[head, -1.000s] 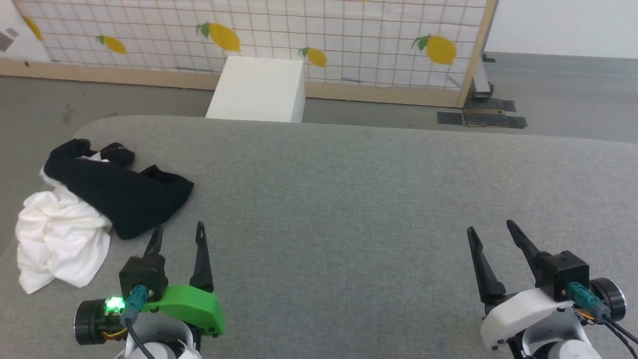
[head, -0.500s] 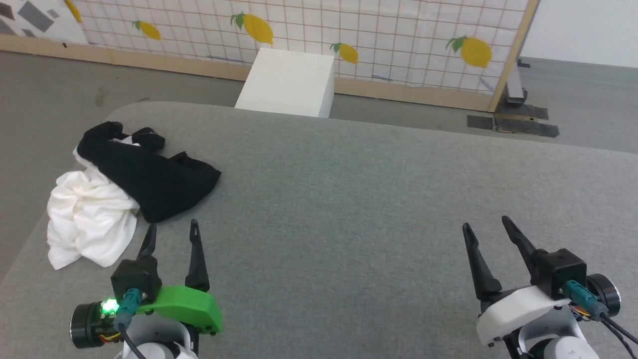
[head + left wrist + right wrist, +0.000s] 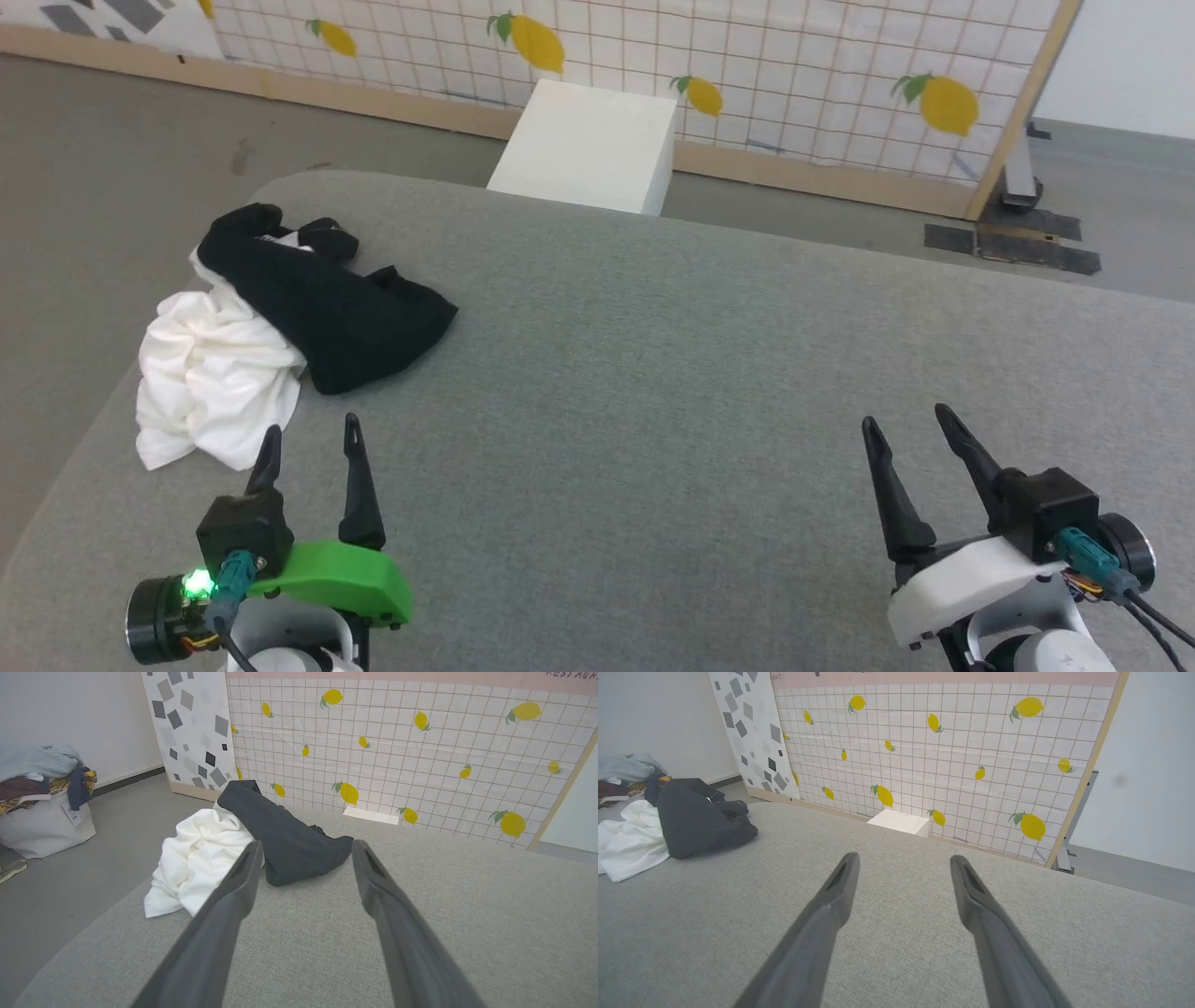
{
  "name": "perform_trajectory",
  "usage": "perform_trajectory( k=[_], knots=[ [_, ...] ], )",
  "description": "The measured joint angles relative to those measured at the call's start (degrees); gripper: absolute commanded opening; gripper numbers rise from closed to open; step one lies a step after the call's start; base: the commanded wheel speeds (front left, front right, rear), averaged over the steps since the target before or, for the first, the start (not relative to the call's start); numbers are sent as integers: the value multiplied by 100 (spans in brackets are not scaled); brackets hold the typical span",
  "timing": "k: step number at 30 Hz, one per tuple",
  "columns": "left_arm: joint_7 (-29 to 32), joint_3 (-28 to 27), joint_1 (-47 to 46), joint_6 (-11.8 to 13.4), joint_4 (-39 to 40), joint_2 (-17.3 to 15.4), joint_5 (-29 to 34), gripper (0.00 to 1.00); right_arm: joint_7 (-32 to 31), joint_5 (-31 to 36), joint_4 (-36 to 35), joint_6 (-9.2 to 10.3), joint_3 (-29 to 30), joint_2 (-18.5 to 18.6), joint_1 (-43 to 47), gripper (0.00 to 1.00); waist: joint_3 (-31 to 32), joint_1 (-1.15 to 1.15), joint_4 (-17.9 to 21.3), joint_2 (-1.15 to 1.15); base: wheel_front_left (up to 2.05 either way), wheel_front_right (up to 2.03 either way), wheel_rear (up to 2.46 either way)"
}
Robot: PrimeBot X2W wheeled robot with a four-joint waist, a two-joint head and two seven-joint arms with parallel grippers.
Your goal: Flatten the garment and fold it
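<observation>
Nearest us, our left tool (image 3: 310,425) and right tool (image 3: 905,416) both hover empty, fingers spread, over the grey tabletop (image 3: 653,373). The garment (image 3: 280,317) lies crumpled at ten o'clock, by the tabletop's left edge. We judge a careless pinch there could bunch several layers, or drag the white part over the rim to the floor (image 3: 93,187) beyond.
</observation>
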State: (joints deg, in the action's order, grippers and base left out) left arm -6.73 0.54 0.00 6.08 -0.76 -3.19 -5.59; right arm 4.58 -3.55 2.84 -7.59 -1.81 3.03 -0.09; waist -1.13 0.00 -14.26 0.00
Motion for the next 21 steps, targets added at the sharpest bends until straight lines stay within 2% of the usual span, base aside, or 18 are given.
perform_trajectory(
  k=[21],
  knots=[
    [-246,-36,60,209,-38,1,-109,100,151,-54,89,0,-165,-2,-109,100,-56,0,-559,0,0,0,0]
  ],
)
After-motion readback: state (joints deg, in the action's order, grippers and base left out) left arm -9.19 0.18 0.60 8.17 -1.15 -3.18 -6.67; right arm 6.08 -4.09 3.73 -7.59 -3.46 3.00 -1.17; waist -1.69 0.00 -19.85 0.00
